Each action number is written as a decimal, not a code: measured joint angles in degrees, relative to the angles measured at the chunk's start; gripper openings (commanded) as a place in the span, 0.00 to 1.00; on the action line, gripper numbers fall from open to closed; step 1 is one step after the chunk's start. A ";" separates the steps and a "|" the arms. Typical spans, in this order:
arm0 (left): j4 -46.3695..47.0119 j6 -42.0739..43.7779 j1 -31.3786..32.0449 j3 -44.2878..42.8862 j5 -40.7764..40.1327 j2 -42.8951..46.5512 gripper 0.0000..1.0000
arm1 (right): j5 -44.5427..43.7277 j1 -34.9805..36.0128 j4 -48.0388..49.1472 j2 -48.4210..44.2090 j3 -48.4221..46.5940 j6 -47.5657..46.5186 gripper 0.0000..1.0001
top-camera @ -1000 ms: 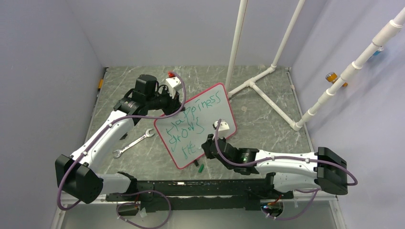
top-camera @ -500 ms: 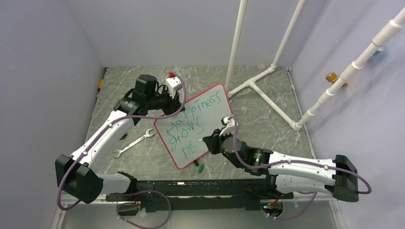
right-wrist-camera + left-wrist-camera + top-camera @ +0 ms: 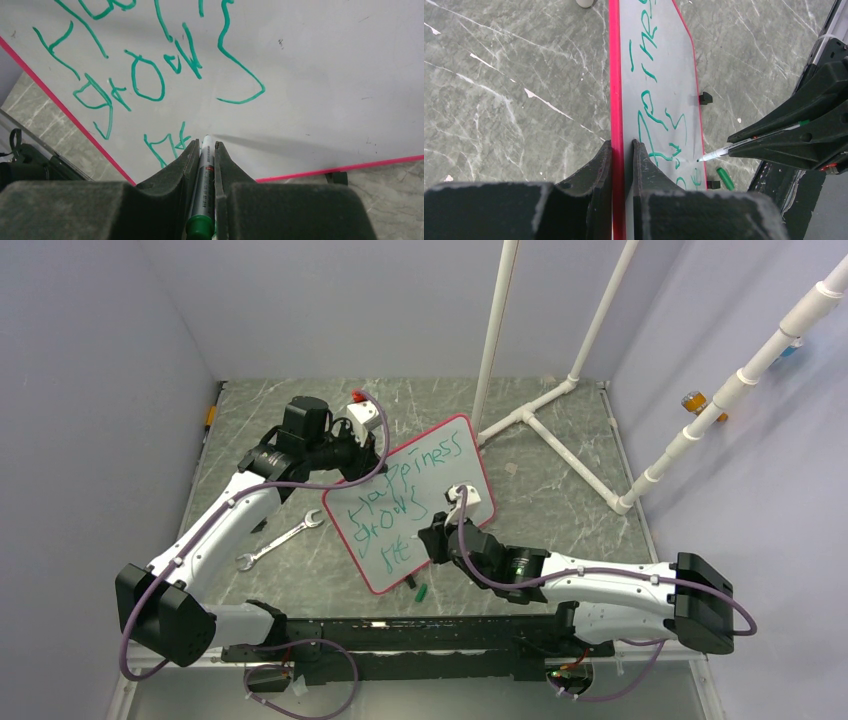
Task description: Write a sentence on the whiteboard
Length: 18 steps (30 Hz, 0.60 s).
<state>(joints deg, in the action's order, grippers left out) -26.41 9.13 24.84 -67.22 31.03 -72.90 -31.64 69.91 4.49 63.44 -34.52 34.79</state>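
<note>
1. Top view: the whiteboard (image 3: 445, 465) stands tilted on the grey surface (image 3: 560, 490), and the left hand (image 3: 377, 457) is clamped on its upper-left edge; over the last second the right hand (image 3: 433, 543) swung its wrist up and outward, then came back low beside the third line of the sentence (image 3: 398, 508); the green strokes look the same as before, so I judge no letter was added and the last word is only begun; a green cap (image 3: 421, 592) lies below the board and a wrench (image 3: 281, 540) to its left
2. Left wrist view: the left hand (image 3: 622, 145) is closed narrow on the pink frame, one finger on each face of the whiteboard (image 3: 664, 65); the right hand (image 3: 804, 135) brings the marker (image 3: 719, 154) tip close to the bottom letters
3. Right wrist view: the right hand (image 3: 204, 147) is shut tight around the marker (image 3: 202, 200), its tip at the board just right of the third line's first letters; actual contact cannot be told, but it looks placed for the next stroke
</note>
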 measured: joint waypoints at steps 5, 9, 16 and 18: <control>0.00 0.00 0.00 0.00 0.00 0.00 0.00 | 0.24 -1.20 1.36 0.04 -0.15 -0.22 0.00; 0.00 0.00 0.00 0.00 0.00 0.00 0.00 | 0.46 -2.03 1.90 0.24 -0.15 -0.28 0.00; 0.00 0.00 0.00 0.00 0.00 0.00 0.00 | 0.68 -2.34 2.67 0.63 0.31 0.33 0.00; 0.00 0.00 0.00 0.00 -0.02 0.00 0.00 | 0.72 -2.32 3.17 0.46 1.38 0.96 0.00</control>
<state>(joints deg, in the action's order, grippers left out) -26.41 9.13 24.84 -67.22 31.00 -72.90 -30.92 67.59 7.66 63.90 -33.15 35.75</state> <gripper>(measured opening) 0.162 0.148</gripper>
